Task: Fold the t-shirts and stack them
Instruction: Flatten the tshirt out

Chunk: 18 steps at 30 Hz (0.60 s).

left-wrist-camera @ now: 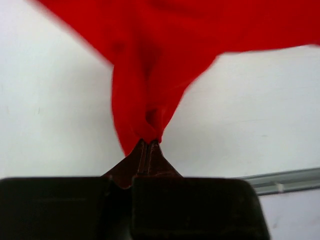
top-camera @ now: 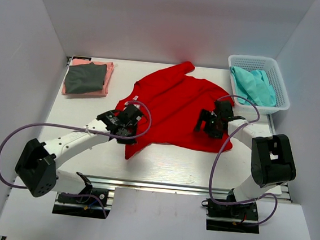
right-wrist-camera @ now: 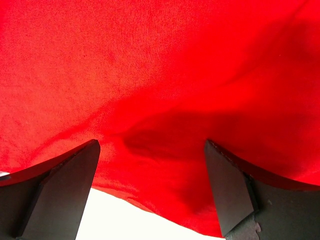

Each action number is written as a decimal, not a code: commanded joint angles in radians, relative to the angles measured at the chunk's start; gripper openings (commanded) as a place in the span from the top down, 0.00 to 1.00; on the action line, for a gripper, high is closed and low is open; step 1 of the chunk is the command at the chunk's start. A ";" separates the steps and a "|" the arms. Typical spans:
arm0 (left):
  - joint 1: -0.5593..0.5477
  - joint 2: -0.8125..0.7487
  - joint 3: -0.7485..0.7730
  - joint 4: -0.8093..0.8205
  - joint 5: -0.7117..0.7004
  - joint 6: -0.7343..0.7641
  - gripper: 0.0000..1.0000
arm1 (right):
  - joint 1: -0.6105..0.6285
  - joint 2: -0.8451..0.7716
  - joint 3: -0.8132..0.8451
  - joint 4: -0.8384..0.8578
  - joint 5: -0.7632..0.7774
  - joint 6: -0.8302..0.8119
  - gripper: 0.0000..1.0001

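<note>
no legible text, labels, brands or nos. on anything in any view

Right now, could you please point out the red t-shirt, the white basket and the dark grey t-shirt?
red t-shirt point(top-camera: 175, 107), top view, its middle
white basket point(top-camera: 284, 89), top view, right rim
dark grey t-shirt point(top-camera: 86, 77), top view, folded centre

red t-shirt: lay spread, rumpled, mid table | dark grey t-shirt: folded, sat atop folded salmon pink t-shirt, far-left corner
</note>
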 commanded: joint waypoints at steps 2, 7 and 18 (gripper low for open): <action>0.029 -0.022 -0.104 -0.145 0.004 -0.207 0.97 | -0.005 -0.002 -0.002 -0.003 0.000 -0.007 0.10; 0.029 -0.188 -0.207 -0.170 0.177 -0.243 0.70 | -0.011 -0.004 0.006 -0.026 0.041 -0.007 0.10; 0.029 -0.179 -0.103 -0.107 0.001 -0.186 0.00 | -0.013 -0.015 0.023 -0.030 0.098 -0.019 0.10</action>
